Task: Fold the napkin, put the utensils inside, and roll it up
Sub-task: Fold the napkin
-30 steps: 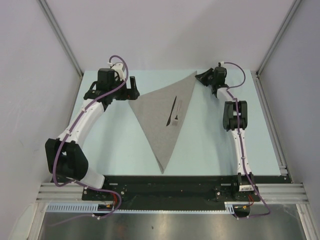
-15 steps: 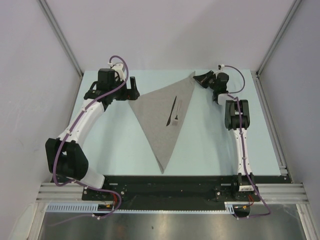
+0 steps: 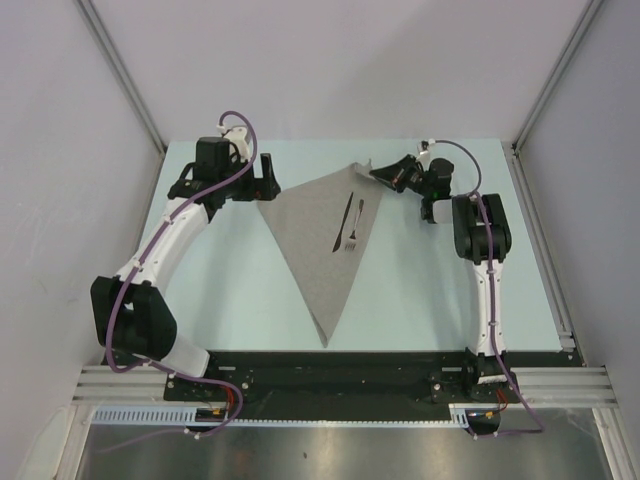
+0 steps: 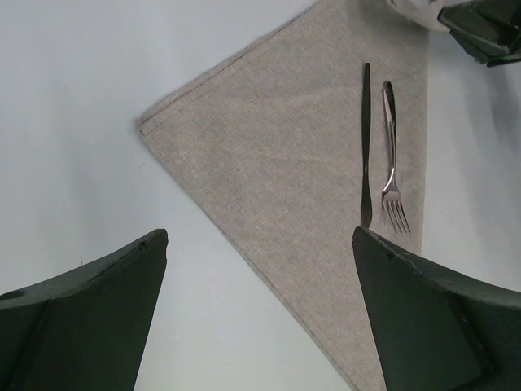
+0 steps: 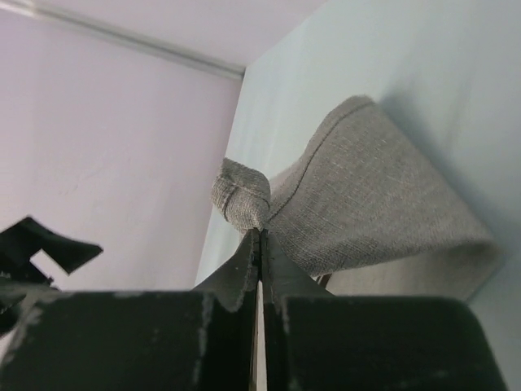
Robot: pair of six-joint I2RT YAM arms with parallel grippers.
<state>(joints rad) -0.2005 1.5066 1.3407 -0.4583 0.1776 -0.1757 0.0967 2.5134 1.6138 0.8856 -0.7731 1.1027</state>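
At far right, napkin (image 3: 325, 240) corner newly lifted inward.
Right fingers (image 5: 242, 273) pinch woven cloth; left fingers (image 4: 89, 301) wide; metal fork (image 4: 391, 155) beside dark utensil (image 4: 365, 138).

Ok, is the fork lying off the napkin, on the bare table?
No, the fork lies fully on the napkin, right beside the dark utensil.
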